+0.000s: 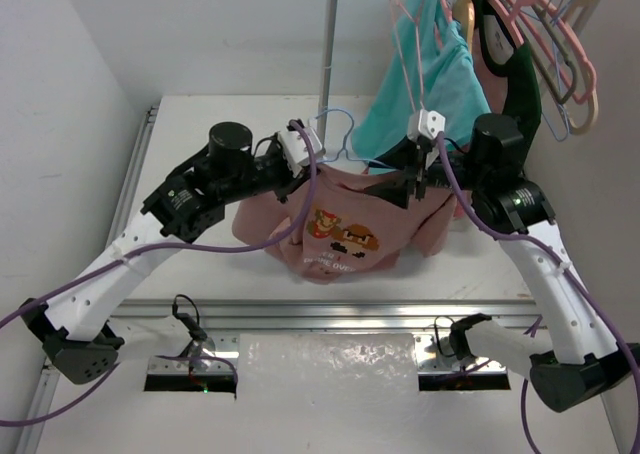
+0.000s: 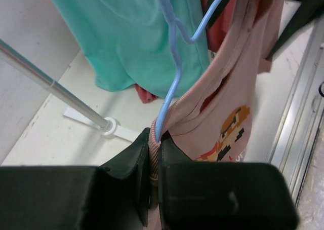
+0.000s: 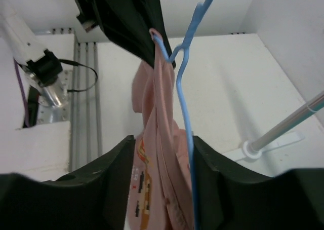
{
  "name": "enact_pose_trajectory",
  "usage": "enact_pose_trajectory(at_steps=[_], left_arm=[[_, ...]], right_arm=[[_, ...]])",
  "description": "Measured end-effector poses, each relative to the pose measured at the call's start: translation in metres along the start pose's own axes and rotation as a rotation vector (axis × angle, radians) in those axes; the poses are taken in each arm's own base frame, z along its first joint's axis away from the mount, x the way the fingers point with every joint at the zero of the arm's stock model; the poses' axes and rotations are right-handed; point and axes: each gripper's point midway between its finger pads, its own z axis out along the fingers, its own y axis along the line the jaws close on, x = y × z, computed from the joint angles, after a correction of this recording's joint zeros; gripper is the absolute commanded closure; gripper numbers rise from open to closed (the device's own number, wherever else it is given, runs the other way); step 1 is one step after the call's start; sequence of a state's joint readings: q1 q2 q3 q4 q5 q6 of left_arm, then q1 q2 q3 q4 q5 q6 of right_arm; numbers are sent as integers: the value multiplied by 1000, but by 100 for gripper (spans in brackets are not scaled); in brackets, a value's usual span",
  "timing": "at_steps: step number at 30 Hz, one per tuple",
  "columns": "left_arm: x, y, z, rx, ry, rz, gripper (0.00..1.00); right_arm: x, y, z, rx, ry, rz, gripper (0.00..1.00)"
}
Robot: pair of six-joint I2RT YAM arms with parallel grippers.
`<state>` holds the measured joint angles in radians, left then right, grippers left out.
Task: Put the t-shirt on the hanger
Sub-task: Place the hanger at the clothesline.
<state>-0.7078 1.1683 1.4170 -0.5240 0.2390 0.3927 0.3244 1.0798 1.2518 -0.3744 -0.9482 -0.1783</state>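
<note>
The dusty pink t-shirt point(image 1: 345, 239), with its game-character print facing the front, hangs bunched between my two grippers above the table. The thin light blue hanger point(image 1: 338, 134) sticks up from its collar. My left gripper point(image 1: 308, 179) is shut on the ribbed collar together with the hanger wire. In the left wrist view, the gripper point(image 2: 154, 144) pinches the t-shirt point(image 2: 228, 113) and hanger point(image 2: 174, 63). My right gripper point(image 1: 418, 184) is at the shirt's other shoulder. In the right wrist view it point(image 3: 164, 154) is open, with the t-shirt point(image 3: 157, 113) and hanger wire point(image 3: 183, 103) between the jaws.
A teal shirt point(image 1: 430, 94), a dark green garment point(image 1: 515, 74) and several thick pink hangers point(image 1: 560, 44) hang from the rack at the back right. The rack's pole point(image 2: 50, 83) and white foot point(image 2: 109, 126) stand just behind the shirt. The table's metal front rail point(image 1: 320, 314) is near.
</note>
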Motion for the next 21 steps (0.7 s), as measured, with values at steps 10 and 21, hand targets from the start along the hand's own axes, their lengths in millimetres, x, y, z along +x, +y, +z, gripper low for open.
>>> enact_pose_trajectory(at_steps=[10, 21], left_arm=[[18, -17, 4, 100, 71, 7, 100], [10, -15, 1, 94, 56, 14, 100]], right_arm=[[-8, -1, 5, -34, -10, 45, 87], [12, 10, 22, -86, 50, 84, 71]])
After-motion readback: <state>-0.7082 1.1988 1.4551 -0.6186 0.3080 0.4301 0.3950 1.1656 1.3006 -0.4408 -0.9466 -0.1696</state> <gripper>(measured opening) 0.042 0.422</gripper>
